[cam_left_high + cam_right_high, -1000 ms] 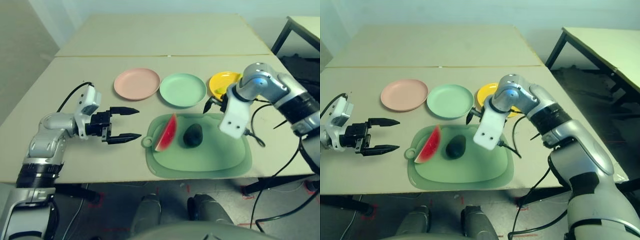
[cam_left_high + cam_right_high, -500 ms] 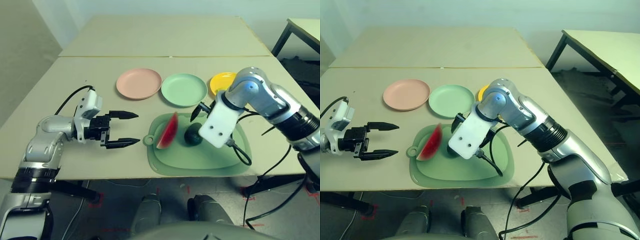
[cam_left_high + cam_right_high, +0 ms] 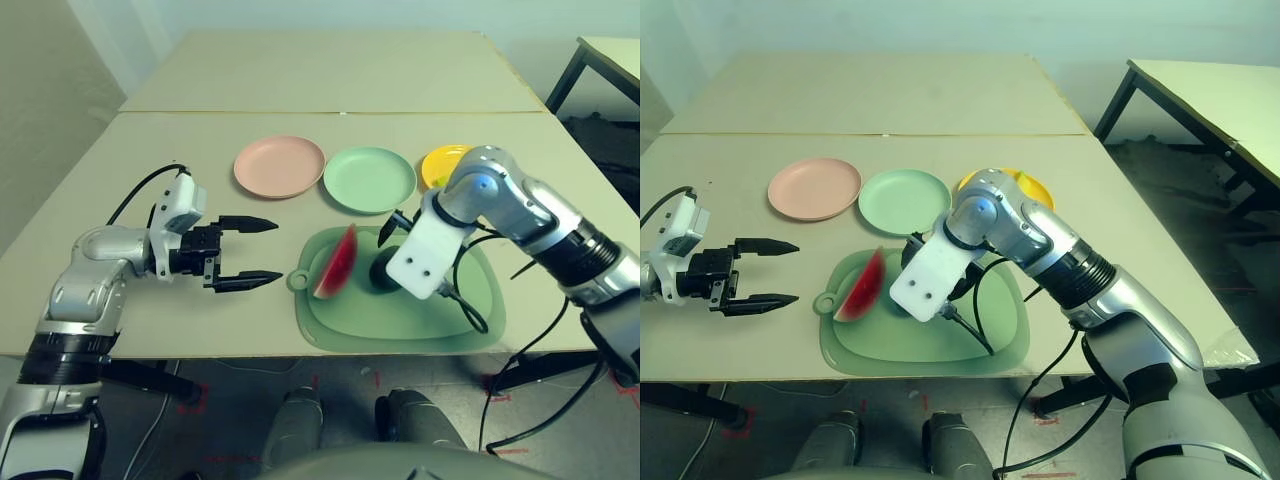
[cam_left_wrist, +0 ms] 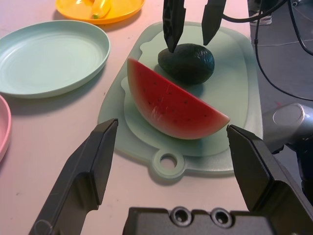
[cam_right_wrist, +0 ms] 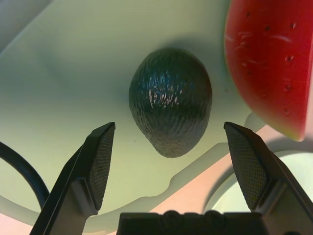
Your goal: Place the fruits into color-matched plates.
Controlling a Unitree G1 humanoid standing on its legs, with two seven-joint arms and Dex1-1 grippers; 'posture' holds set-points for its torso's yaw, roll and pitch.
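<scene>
A red watermelon wedge (image 3: 335, 265) and a dark green avocado (image 4: 186, 62) lie side by side on a green mat (image 3: 440, 325). My right gripper (image 5: 168, 128) hangs open just above the avocado, one finger on each side, not touching it. The yellow banana (image 4: 101, 7) lies in the yellow plate (image 3: 440, 162). The mint green plate (image 3: 369, 179) and the pink plate (image 3: 279, 166) stand bare behind the mat. My left gripper (image 3: 277, 249) is open and holds nothing, left of the mat, pointing at the watermelon.
The mat's ring tab (image 3: 296, 282) points toward my left gripper. A black cable (image 3: 470, 315) from my right wrist loops over the mat's right half. A second table (image 3: 320, 70) adjoins the far edge.
My right gripper has swung from beside the yellow plate leftward and down over the avocado. The left arm has stayed nearly still.
</scene>
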